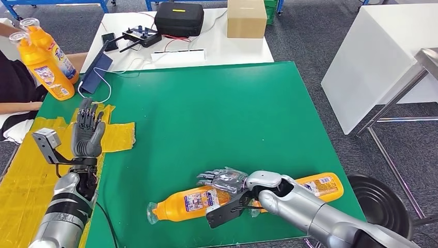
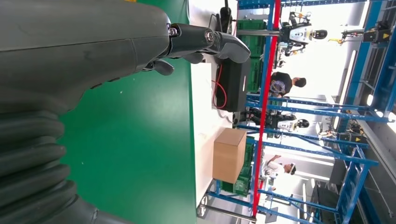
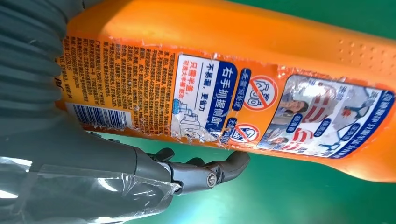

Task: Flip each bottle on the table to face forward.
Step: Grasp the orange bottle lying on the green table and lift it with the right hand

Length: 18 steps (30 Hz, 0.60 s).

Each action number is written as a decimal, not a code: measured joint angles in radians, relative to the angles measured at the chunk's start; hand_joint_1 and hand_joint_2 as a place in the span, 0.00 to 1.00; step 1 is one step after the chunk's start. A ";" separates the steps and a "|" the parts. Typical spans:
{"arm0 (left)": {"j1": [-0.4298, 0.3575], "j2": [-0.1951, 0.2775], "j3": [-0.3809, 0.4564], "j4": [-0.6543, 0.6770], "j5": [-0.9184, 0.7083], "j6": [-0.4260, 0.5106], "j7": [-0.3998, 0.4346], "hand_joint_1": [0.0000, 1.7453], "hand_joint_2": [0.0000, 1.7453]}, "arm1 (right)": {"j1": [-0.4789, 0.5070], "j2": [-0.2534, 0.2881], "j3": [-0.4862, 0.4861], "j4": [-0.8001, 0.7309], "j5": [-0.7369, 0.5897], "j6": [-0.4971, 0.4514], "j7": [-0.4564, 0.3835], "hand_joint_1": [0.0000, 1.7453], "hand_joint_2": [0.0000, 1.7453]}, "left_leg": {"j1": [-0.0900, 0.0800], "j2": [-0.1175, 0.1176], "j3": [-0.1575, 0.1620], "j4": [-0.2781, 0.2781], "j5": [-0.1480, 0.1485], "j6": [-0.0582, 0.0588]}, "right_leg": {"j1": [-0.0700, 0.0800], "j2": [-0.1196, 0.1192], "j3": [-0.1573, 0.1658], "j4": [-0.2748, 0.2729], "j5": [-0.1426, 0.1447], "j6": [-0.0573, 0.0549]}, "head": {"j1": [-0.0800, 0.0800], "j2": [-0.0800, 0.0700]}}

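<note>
Lower frame: right robot hand (image 1: 223, 182) spread over a lying bottle (image 1: 188, 203); second bottle (image 1: 323, 186) lies right of it on the green bench (image 1: 217, 113). Left: left robot hand (image 1: 88, 129) raised, spread, empty. Upper left: two upright bottles (image 1: 46, 62).

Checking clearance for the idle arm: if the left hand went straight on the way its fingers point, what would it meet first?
Probably the white cable just beyond the left hand, then the blue tablet. The hand's height above the green mat is unclear, so it might pass over them.
</note>
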 joint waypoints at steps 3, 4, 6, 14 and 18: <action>-0.006 -0.001 -0.004 0.015 0.006 0.002 -0.003 0.00 1.00 | -0.002 0.025 0.016 0.017 -0.001 -0.008 0.003 0.00 1.00 | 0.000 0.000 0.000 0.000 0.000 0.000 | 0.000 0.000 0.000 0.000 0.000 0.000 | 0.000 0.000; -0.007 -0.002 -0.004 0.018 0.009 0.002 -0.005 0.00 1.00 | -0.002 0.034 0.021 0.024 0.008 -0.020 0.008 0.00 1.00 | 0.000 0.000 0.000 0.000 0.000 0.000 | 0.000 0.000 0.000 0.000 0.000 0.000 | 0.000 0.000; -0.008 -0.002 -0.005 0.023 0.014 0.003 -0.008 0.00 1.00 | -0.002 0.056 0.034 0.043 0.039 -0.060 0.022 0.00 1.00 | 0.000 0.001 0.001 0.000 0.000 0.000 | 0.000 0.000 0.000 0.000 0.000 0.000 | 0.000 0.000; -0.007 -0.002 -0.004 0.028 0.017 0.004 -0.009 0.00 1.00 | -0.004 0.116 0.062 0.103 0.085 -0.116 0.032 0.00 1.00 | 0.001 0.002 0.004 0.000 0.000 0.000 | 0.000 0.001 0.003 0.000 0.000 0.000 | 0.000 0.000; -0.005 -0.002 -0.004 0.028 0.021 0.005 -0.009 0.00 1.00 | -0.005 0.137 0.078 0.123 0.164 -0.164 0.046 0.24 1.00 | 0.000 0.002 0.005 0.000 0.000 0.000 | 0.000 0.001 0.004 0.000 0.000 0.000 | 0.000 0.000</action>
